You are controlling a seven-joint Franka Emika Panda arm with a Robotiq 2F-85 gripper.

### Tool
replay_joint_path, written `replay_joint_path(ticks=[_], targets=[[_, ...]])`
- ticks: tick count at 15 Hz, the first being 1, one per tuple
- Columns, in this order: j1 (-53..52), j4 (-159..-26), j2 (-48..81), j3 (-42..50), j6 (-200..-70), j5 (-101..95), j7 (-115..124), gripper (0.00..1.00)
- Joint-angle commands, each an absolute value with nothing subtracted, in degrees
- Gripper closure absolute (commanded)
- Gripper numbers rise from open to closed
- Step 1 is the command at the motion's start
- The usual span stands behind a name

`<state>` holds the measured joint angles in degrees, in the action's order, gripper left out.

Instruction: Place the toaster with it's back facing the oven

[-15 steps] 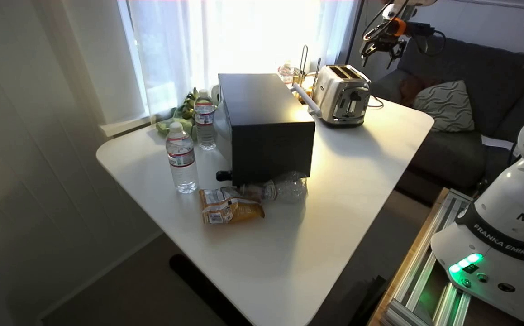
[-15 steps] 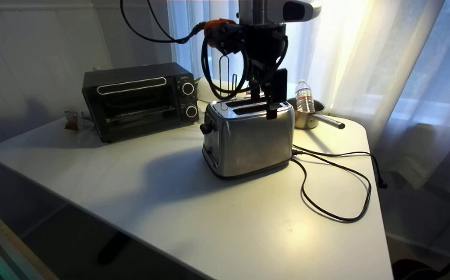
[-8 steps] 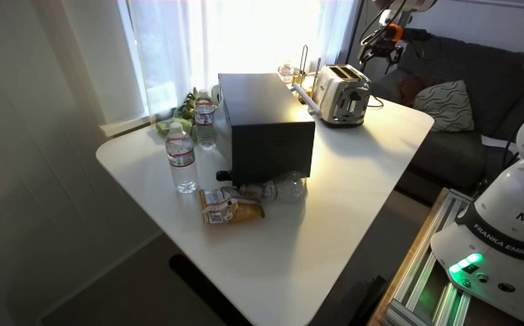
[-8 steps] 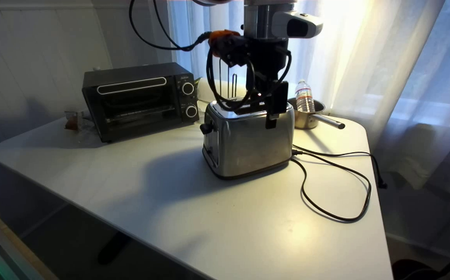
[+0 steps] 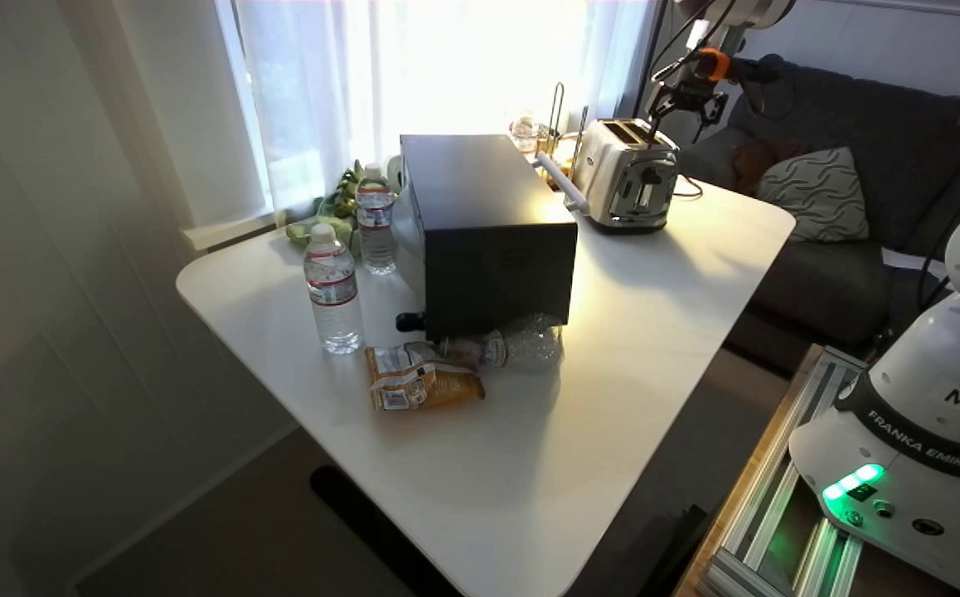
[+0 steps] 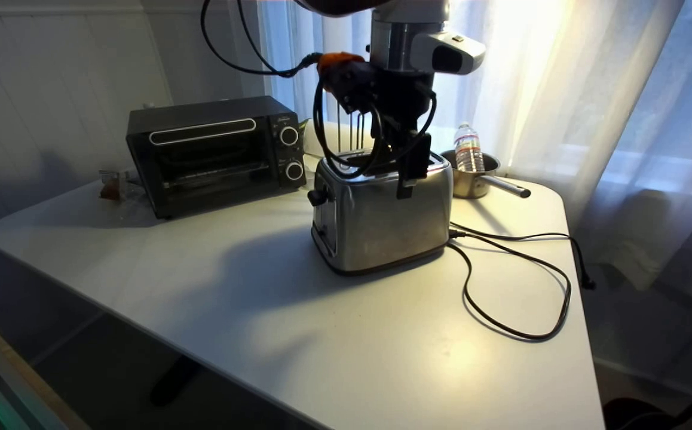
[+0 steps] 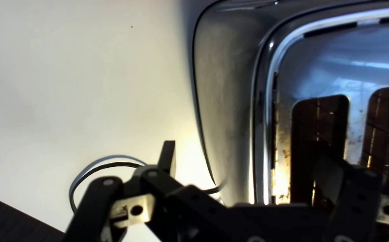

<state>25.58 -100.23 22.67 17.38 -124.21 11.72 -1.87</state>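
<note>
The wide-spread pincer (image 7: 246, 151) hangs astride one wall of the toaster (image 6: 376, 233), in an exterior view between the oven (image 6: 202, 161) and right edge of the tabletop (image 6: 582, 358).

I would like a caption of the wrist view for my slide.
Open gripper spanning one edge of the silver toaster, one finger lined up with a dark slot.

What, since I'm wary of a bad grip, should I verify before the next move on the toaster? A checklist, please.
1. Toaster upright on the table: ok.
2. Gripper open: ok.
3. Fingers astride the toaster's side wall: ok, one outside, one over or in a slot.
4. Reach into that slot: cannot tell.
5. Cord clear of gripper: ok, flat on the table.
6. Back facing the oven: not ok, cord end points away.
</note>
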Motion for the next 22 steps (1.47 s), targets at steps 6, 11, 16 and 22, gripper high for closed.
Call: replay_joint_path(ticks=[6,11,16,22], targets=[[26.98,-98.77,24.51,16.33,-123.25,13.46,-4.13,0.16],[26.71,-98.81,24.19,15.85,-123.47,13.33,-4.88,0.52],[26.16,-99.32,23.44,15.39,-123.92,12.19,-6.69,0.61],[25.09,-101.99,19.48,15.16,-122.23,10.25,-9.47,0.81]])
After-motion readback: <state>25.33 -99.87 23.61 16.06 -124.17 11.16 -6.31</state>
